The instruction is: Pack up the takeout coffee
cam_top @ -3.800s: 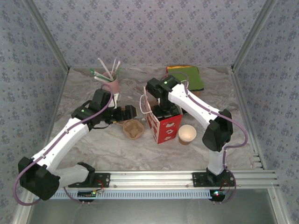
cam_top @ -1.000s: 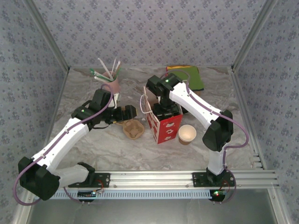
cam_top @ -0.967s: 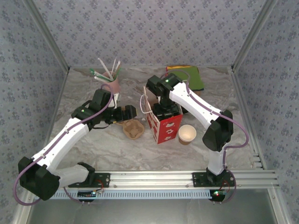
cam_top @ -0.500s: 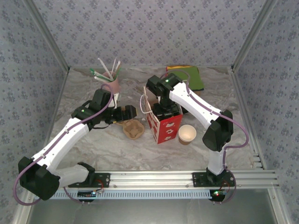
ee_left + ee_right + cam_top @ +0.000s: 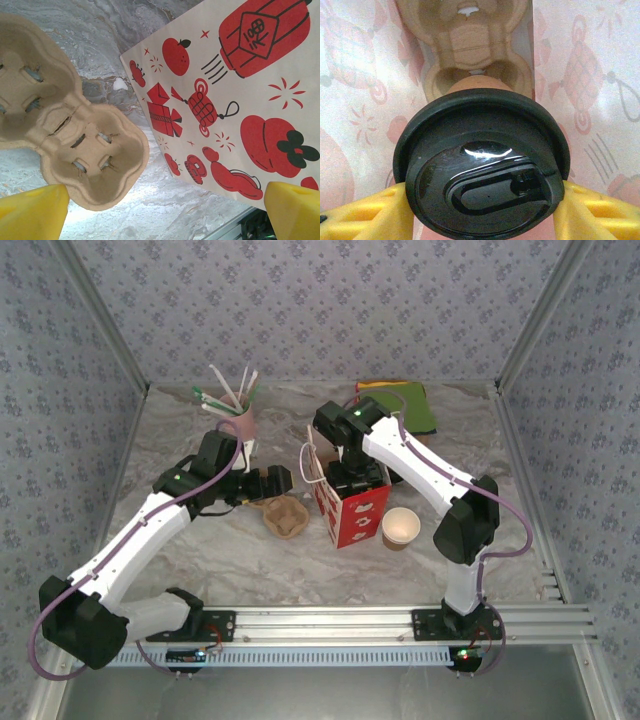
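The takeout coffee [image 5: 482, 170], a brown cup under a round black lid, sits between the yellow fingers [image 5: 375, 215] of my right gripper [image 5: 482, 207], which is shut on it. It hangs inside the red-and-white paper bag [image 5: 350, 508], above a cardboard carrier [image 5: 470, 45] lying at the bag's bottom. In the top view my right wrist [image 5: 352, 472] reaches down into the bag's mouth and hides the cup. My left gripper [image 5: 162, 215] is open, with nothing between its fingertips [image 5: 30, 212], hovering by the bag's left side.
A second cardboard cup carrier [image 5: 284, 516] lies left of the bag, under my left gripper [image 5: 272, 480]. A lidless brown cup [image 5: 400, 528] stands right of the bag. A pink cup of straws [image 5: 240, 420] stands at the back left, folded cloths [image 5: 400, 405] at the back right.
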Controlling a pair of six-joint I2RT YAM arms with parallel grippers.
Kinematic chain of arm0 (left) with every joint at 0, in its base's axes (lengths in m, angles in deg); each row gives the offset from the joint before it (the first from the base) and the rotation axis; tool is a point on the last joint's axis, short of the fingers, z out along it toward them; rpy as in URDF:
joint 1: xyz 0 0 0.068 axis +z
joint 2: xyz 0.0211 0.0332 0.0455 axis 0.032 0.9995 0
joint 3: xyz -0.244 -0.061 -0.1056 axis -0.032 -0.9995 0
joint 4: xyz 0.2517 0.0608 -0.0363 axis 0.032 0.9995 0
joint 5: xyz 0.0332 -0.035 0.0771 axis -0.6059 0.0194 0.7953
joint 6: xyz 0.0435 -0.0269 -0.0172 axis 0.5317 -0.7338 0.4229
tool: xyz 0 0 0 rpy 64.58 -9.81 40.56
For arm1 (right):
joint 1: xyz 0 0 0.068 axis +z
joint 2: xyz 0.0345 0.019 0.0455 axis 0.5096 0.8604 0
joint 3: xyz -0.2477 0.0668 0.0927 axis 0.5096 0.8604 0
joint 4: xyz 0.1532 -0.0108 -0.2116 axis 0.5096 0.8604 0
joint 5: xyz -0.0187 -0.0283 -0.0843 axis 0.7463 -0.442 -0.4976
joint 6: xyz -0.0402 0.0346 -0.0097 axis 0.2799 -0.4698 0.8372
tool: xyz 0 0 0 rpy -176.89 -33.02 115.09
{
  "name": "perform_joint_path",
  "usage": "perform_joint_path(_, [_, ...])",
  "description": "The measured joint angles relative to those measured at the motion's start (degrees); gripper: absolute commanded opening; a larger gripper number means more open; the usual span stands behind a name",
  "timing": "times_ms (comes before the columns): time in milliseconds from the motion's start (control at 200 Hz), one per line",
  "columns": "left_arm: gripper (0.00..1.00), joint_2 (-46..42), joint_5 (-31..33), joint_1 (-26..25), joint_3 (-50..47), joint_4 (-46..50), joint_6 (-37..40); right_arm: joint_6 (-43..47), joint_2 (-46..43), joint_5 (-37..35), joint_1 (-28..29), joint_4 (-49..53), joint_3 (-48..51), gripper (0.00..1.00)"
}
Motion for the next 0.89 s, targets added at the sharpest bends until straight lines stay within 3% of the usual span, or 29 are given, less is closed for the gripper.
perform_joint_path(895, [1.0,0.0,0.0,0.0,0.0,0.0,0.0,0.0,0.0,0.0,-0.7,-0.9,2.4,0.65])
